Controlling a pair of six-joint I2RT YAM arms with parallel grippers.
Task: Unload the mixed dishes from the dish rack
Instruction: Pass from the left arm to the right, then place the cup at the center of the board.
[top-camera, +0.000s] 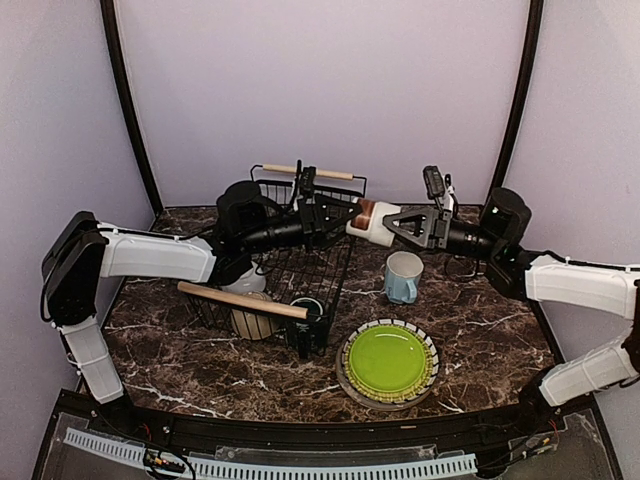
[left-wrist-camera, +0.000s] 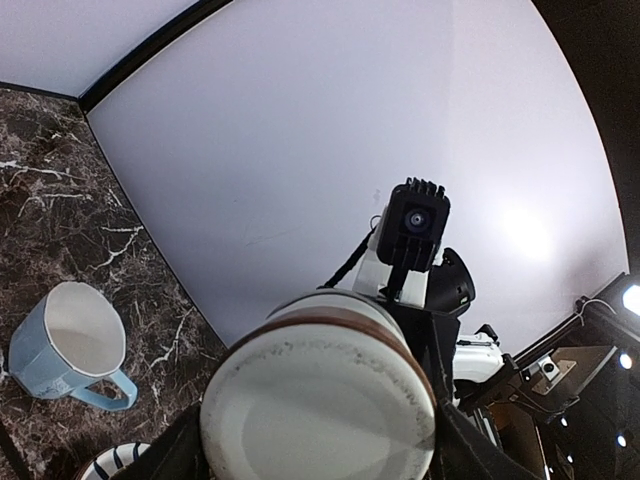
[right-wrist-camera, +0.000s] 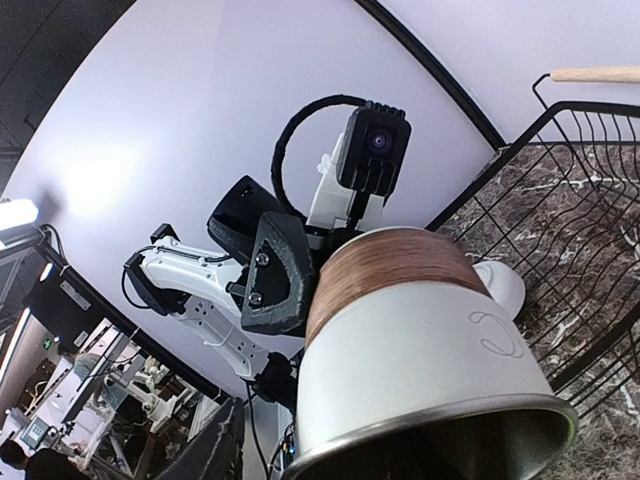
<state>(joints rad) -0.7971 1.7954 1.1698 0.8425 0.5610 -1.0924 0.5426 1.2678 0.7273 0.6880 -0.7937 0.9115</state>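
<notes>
The brown-white cup (top-camera: 368, 222) lies on its side in the air just right of the dish rack (top-camera: 330, 275). My left gripper (top-camera: 345, 217) is shut on its brown base end; the left wrist view shows the cup's white bottom (left-wrist-camera: 318, 400) between the fingers. My right gripper (top-camera: 393, 228) is open around the cup's white rim end (right-wrist-camera: 420, 350), its left finger (right-wrist-camera: 215, 440) apart from the wall. A dark green mug (top-camera: 307, 312), a cream bowl (top-camera: 252, 322) and a white bowl (top-camera: 247, 281) sit in the rack.
A light blue mug (top-camera: 404, 277) stands on the marble table right of the rack. A lime-green plate (top-camera: 388, 360) lies on the striped plate (top-camera: 432, 350) at the front. The rack's wooden handles (top-camera: 242, 300) run along its near and far rims.
</notes>
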